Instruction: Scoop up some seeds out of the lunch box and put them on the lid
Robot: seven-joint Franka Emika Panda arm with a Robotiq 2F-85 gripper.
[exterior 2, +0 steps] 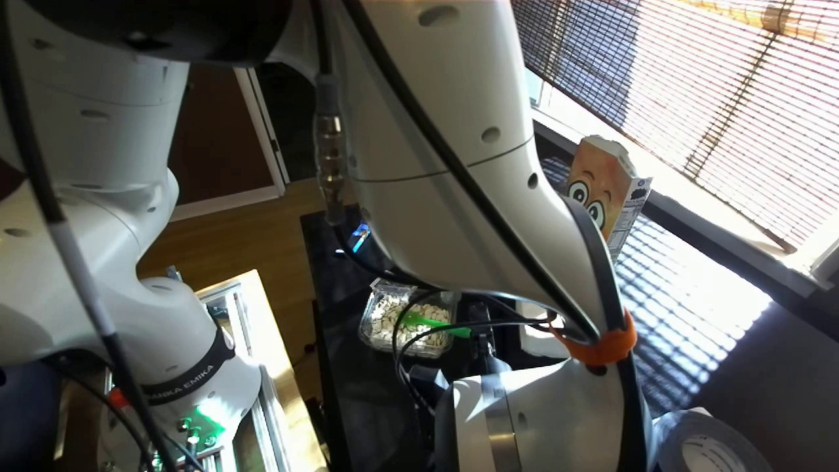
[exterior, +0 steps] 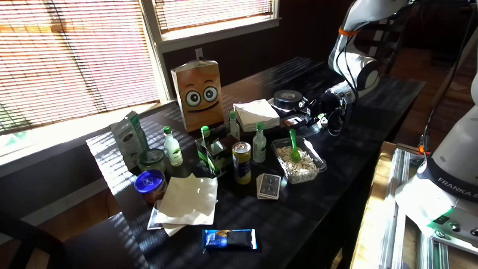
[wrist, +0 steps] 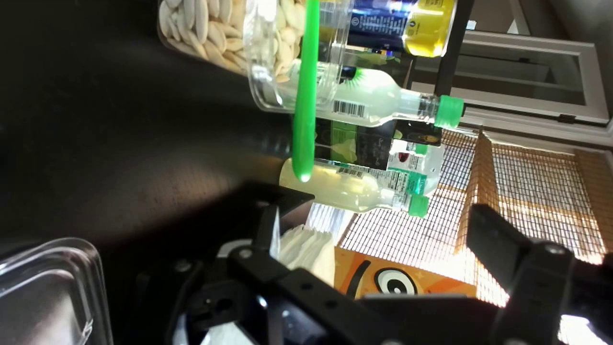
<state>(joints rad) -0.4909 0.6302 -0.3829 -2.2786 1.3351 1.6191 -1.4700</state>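
Claw [wrist: 376,223] (agape); spoon [wrist: 306,96] past lunch box [wrist: 263,88] rim

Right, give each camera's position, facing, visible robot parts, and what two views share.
Wrist view: behind the end effector, rolled sideways, facing the green spoon; black fingers.
In an exterior view: raised, nearest the blue snack packet, looking along the table; base, arm, end effector.
In an exterior view: high near the arm, looking down at pumpkin seeds; arm, base.
Both exterior views, roughly opposed, share spoon, seeds, cartoon-faced carton.
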